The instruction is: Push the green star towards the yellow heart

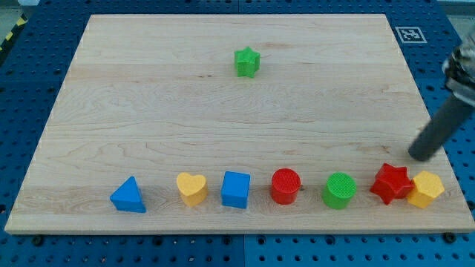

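Note:
The green star (247, 61) lies alone near the view's top, a little right of the board's middle. The yellow heart (192, 188) sits in the row along the view's bottom, second from the left. My tip (421, 156) is at the board's right edge, just above the red star (391, 183) and the yellow hexagon (426, 189), apart from both. It is far right of and below the green star.
The bottom row also holds a blue triangle (128, 195), a blue cube (236, 189), a red cylinder (286, 185) and a green cylinder (340, 190). The wooden board (148, 111) lies on a blue perforated table.

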Motion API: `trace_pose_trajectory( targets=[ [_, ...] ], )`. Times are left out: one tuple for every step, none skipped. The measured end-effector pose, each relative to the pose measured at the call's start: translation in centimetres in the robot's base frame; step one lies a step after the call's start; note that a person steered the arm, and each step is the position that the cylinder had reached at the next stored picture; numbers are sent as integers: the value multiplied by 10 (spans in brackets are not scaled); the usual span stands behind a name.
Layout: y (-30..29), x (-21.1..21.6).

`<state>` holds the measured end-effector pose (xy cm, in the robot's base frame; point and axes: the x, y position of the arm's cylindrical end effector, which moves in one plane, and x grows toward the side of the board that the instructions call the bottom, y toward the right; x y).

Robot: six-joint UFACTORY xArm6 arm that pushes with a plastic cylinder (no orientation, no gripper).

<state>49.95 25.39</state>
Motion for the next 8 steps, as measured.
trace_pose_trajectory(
  targets=[
    [-28,-79],
    [-102,-142],
    [-188,-182],
    [-209,-189],
    [-248,-190],
    [-283,-186],
    [-277,-175],
    [-250,-185]
  ],
)
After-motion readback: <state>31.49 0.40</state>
